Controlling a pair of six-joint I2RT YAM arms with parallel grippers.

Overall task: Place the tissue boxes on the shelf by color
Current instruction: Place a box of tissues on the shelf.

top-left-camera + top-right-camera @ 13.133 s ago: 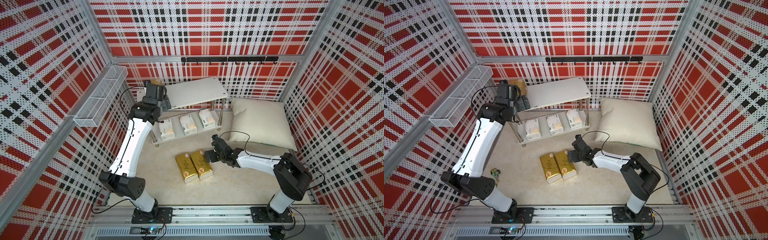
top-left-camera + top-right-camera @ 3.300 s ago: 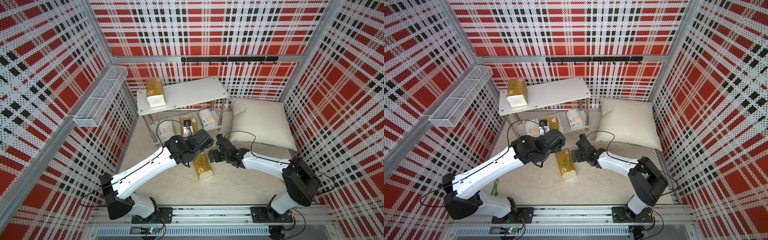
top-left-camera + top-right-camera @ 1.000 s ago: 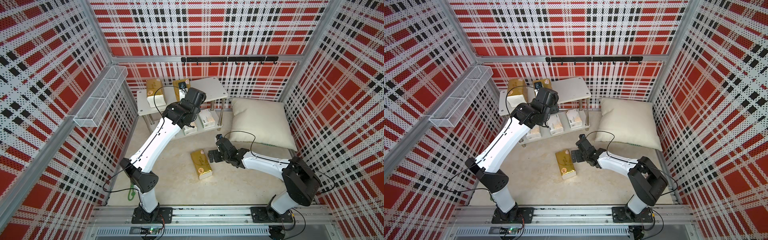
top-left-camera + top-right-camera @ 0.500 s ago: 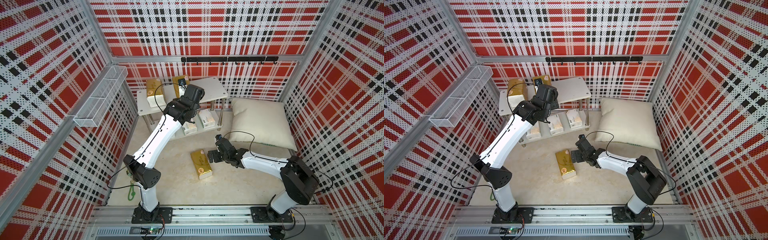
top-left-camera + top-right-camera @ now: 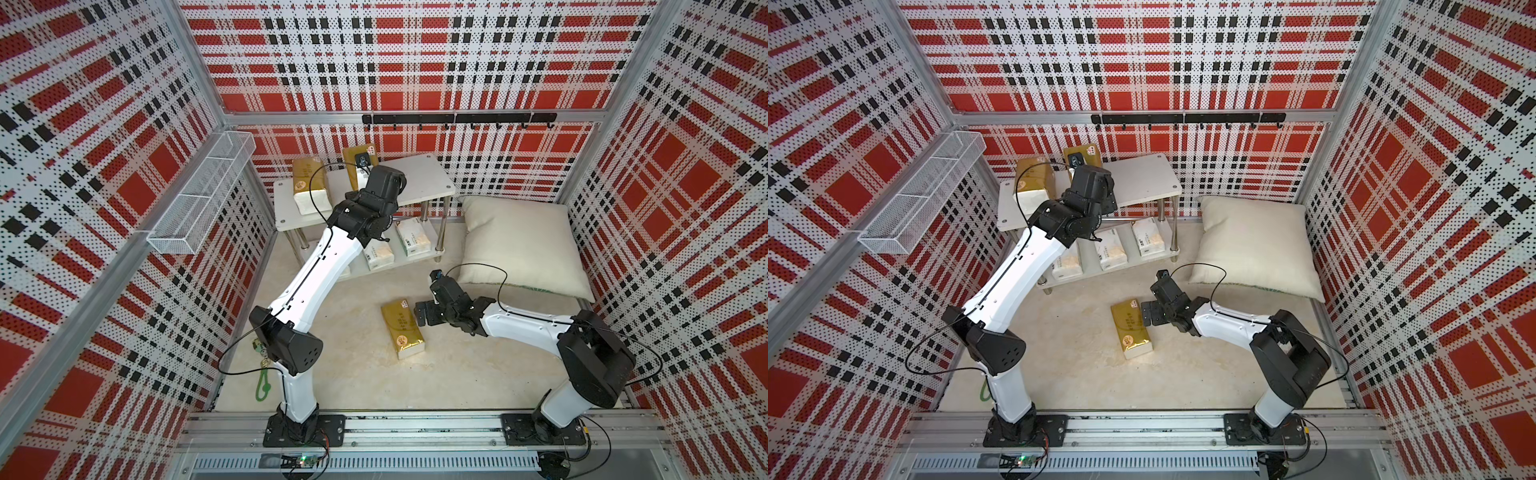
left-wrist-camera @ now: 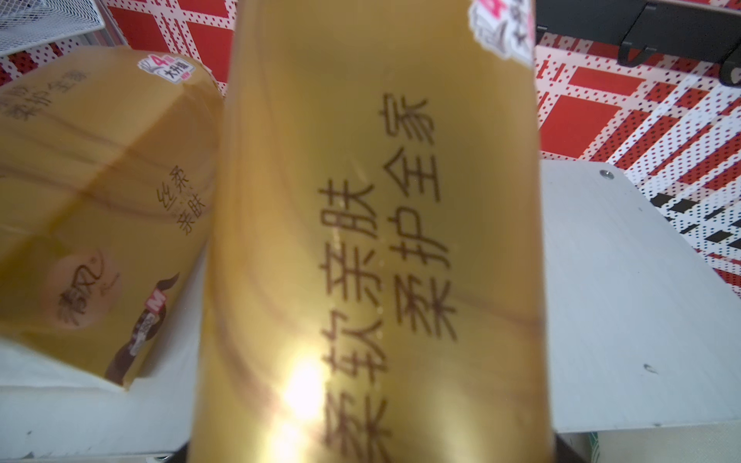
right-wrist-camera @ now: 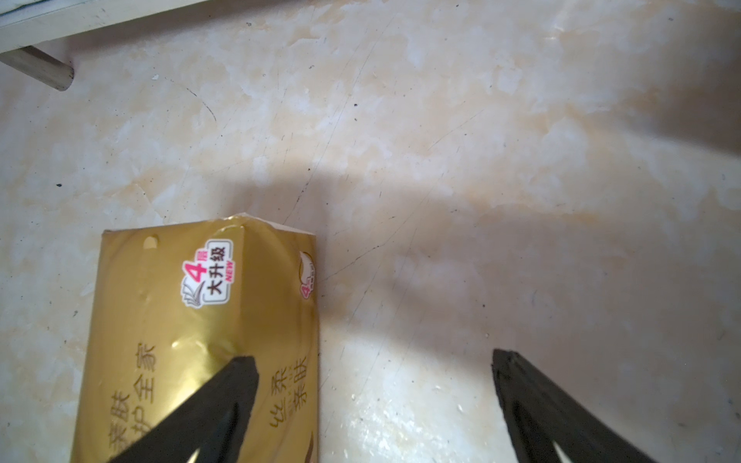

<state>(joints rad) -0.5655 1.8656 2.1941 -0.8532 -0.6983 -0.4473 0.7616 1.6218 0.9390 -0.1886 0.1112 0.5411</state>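
Over the shelf (image 5: 419, 183), left tool (image 5: 362, 164) opening around gold pack (image 6: 369, 240).

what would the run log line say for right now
left gripper: opening around second gold tissue pack, over shelf top | right gripper: open, beside gold tissue pack on floor

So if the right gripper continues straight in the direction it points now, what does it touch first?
Probably nothing soon: the right gripper points along bare floor. The gold tissue pack on the floor lies to one side, partly behind one of the fingers, though depth is unclear.
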